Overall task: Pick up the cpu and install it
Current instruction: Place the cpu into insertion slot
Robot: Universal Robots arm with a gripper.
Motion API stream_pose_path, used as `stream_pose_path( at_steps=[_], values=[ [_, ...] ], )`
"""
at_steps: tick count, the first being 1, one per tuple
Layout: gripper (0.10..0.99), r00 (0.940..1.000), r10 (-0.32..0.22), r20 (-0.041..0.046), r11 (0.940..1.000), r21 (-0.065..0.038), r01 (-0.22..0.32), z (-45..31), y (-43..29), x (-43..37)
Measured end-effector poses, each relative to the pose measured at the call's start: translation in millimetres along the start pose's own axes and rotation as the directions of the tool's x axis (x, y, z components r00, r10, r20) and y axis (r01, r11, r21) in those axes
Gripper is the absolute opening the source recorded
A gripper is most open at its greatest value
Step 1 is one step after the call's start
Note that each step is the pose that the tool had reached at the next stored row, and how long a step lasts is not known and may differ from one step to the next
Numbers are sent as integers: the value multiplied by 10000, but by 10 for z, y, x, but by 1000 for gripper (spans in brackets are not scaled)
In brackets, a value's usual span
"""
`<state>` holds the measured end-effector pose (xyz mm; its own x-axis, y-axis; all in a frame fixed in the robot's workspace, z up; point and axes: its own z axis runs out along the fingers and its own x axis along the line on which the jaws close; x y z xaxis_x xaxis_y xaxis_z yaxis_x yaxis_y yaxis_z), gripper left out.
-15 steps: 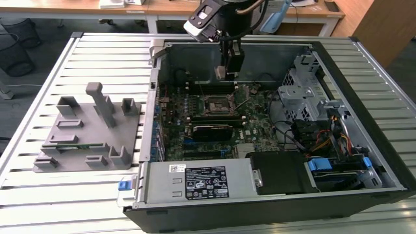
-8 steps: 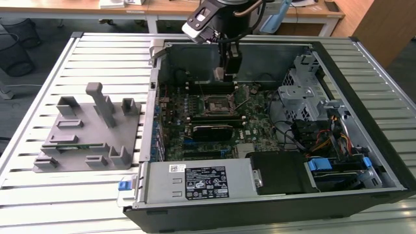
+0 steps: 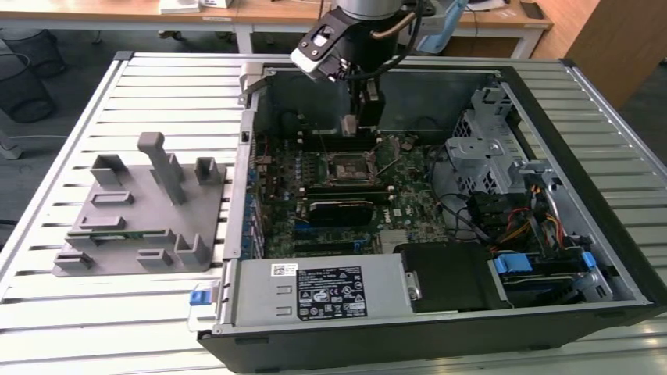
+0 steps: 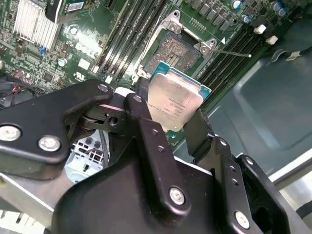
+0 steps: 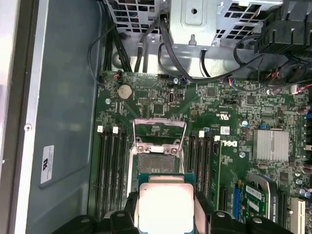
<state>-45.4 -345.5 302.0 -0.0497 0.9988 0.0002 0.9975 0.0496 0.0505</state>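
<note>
My claw (image 4: 168, 113) is clamped on the cpu (image 4: 176, 97) by its edges, hovering just above the open mobo socket (image 5: 159, 161) inside the PC case (image 5: 63, 97). Chip not seated yet.

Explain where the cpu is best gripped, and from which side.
Best by two opposite thin edges, coming in square to its top face, as the gripper holds the cpu. It is a thin flat square; this probably keeps the underside clear for the socket.
</note>
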Motion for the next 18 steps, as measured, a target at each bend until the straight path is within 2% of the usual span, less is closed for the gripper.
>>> stream_pose_path(
  at_steps=[18],
  values=[
    [537,9999,139,8,9999,1,-139,319,-27,0]
  ],
)
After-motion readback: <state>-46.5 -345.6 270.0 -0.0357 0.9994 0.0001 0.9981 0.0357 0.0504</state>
